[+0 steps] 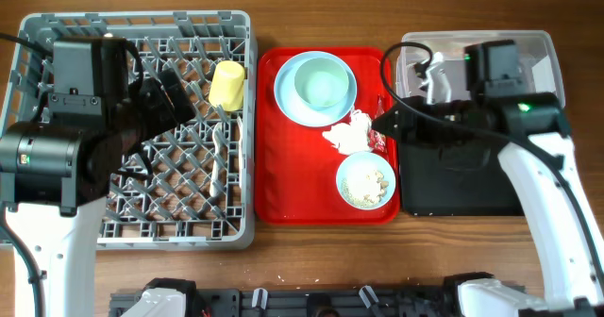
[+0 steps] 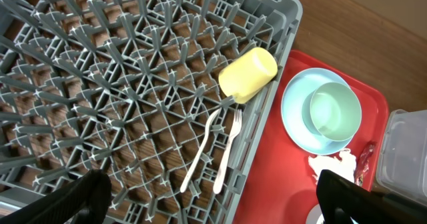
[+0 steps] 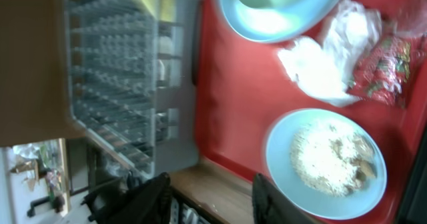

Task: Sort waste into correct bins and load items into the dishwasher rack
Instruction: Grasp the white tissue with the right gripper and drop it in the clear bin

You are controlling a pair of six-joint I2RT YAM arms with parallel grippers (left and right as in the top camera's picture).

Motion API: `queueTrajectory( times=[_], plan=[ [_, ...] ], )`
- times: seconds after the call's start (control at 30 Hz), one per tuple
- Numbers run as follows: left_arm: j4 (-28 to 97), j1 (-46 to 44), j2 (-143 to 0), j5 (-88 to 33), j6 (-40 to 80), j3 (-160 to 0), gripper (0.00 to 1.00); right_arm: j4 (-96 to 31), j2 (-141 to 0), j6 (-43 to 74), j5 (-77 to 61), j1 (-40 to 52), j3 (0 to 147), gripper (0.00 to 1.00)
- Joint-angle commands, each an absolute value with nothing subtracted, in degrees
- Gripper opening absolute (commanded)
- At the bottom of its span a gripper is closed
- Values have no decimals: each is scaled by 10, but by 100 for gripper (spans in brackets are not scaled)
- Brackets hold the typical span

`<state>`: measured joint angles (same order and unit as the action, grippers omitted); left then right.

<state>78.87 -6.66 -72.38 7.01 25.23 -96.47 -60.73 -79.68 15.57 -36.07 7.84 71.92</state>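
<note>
right claw [image 3: 210, 181] poised beside the loose waste on the red serving tray [image 1: 302, 175].
the right claw is partly closed and empty, its tips at the tray's right edge just beside the crumpled paper napkin [image 1: 349, 133] and the red shiny wrapper [image 1: 379, 140], which touch one another. the likely step is lifting one of them, so the claw should close on a single piece, pinching the napkin at a raised fold away from the wrapper. it should also stay clear of the small pale blue bowl [image 1: 366, 181] of rice-like scraps nearby. the clear tub [image 1: 538, 58] and black tray [image 1: 453, 190] lie on the counter [image 1: 311, 15] behind the arm. the left claw [image 2: 212, 181], wide open and empty, hovers over the grey rack [image 1: 142, 20].
</note>
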Motion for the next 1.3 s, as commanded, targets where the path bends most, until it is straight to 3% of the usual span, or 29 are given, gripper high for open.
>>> queueTrajectory(
  times=[0.0,0.17,0.4,0.43,0.5,0.57,0.7,0.9,1.0,1.23,1.27],
  plan=[
    [787,-69,-718,67,258,-964,100,-587,-829,219,-148,163,708,41],
    [787,-69,-718,67,258,-964,100,-489,-934,228,7,271,708,59],
    [787,-69,-718,67,258,-964,100,-409,-1078,225,15,273,708,58],
    [787,-69,-718,67,258,-964,100,-398,-1096,225,15,273,708,57],
    [787,-69,-718,67,258,-964,100,-388,-1124,227,7,273,708,43],
    [787,-69,-718,67,258,-964,100,-388,-1127,227,-5,273,708,37],
    [787,-69,-718,67,258,-964,100,-423,-1106,219,-46,273,729,4],
    [787,-69,-718,67,258,-964,100,-486,-952,197,-14,270,822,4],
    [787,-69,-718,67,258,-964,100,-489,-878,246,152,240,822,4],
    [787,-69,-718,67,258,-964,100,-480,-940,291,185,82,792,6],
    [787,-69,-718,67,258,-964,100,-476,-968,291,169,60,791,10]
  ],
)
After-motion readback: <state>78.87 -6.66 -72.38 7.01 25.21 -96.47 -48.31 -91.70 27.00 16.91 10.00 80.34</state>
